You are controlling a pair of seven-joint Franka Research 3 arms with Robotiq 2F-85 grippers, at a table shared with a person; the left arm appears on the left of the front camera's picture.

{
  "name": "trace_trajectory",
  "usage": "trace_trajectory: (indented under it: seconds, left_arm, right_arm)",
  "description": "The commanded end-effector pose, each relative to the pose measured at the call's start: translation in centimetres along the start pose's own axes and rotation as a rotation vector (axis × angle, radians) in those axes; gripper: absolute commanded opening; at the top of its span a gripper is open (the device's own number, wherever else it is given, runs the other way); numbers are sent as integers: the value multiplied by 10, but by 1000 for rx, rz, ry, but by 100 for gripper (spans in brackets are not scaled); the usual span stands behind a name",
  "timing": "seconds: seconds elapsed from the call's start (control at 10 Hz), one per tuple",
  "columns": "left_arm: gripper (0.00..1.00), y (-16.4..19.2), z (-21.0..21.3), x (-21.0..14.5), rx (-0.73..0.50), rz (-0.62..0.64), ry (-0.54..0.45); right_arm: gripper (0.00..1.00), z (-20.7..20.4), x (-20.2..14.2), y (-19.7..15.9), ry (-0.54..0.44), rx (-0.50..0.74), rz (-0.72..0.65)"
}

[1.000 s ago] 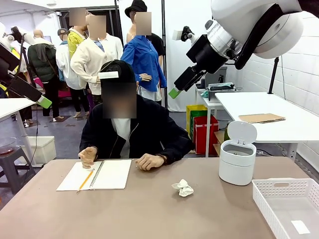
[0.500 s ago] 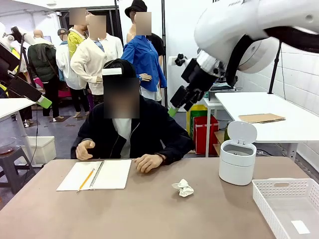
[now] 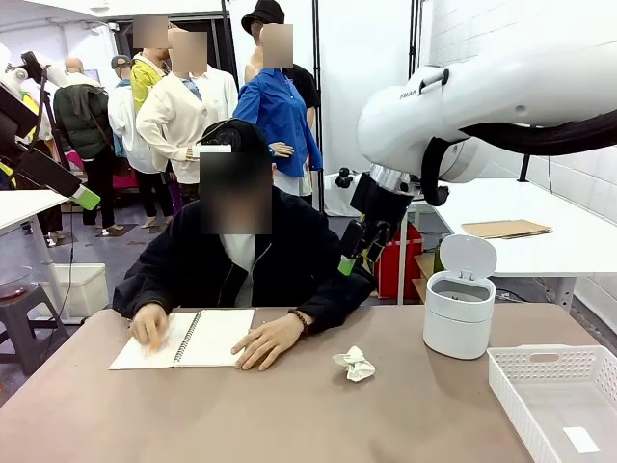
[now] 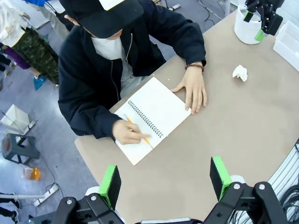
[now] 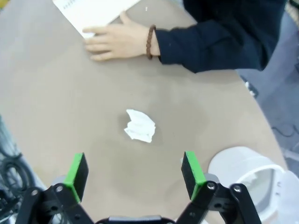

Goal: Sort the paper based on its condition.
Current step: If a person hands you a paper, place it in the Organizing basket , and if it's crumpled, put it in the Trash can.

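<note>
Near the middle of the brown counter (image 3: 289, 415), toward the right edge, lies a crumpled white paper ball (image 3: 354, 364), clear of everything. Above it hangs the right claw (image 5: 133, 171), green pads spread wide, pinching nothing. High over the left edge, left claw (image 4: 164, 180) likewise spread and empty. At the far edge, a person's hand (image 3: 267, 340) flat on a spiral-bound white notebook (image 3: 212, 338), the other hand (image 4: 125, 132) writing with a yellow pencil (image 4: 140, 135). By the right edge, a white lidded bin (image 3: 459, 309) and a white plastic basket (image 3: 559, 400).

Open spiral notebook (image 3: 185, 340) with yellow pencil (image 4: 138, 133), white lidded bin (image 3: 459, 309) lid raised, white slatted basket (image 3: 554, 359) at table corner, tan cardboard sheet (image 3: 506, 229) on far table.
</note>
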State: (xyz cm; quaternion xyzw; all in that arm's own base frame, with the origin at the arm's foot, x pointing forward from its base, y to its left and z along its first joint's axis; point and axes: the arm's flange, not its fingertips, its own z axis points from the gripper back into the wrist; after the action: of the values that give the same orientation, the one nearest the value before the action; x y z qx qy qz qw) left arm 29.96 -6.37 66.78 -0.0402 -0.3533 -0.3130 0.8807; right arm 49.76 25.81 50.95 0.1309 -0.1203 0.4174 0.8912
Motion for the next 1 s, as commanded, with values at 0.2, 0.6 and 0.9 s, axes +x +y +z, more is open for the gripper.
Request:
trace_trajectory:
  seconds: [0.2,0.6,0.9]
  left_arm:
    - [100,1,1,0,-5,3,0]
    - [100,1,1,0,-5,3,0]
    - [100,1,1,0,-5,3,0]
  right_arm:
    - [100,-51,-3,-19,114,36,51]
    - [100,-129,-13,-31,222,73,109]
    - [100,-168,-22,-33,235,27,180]
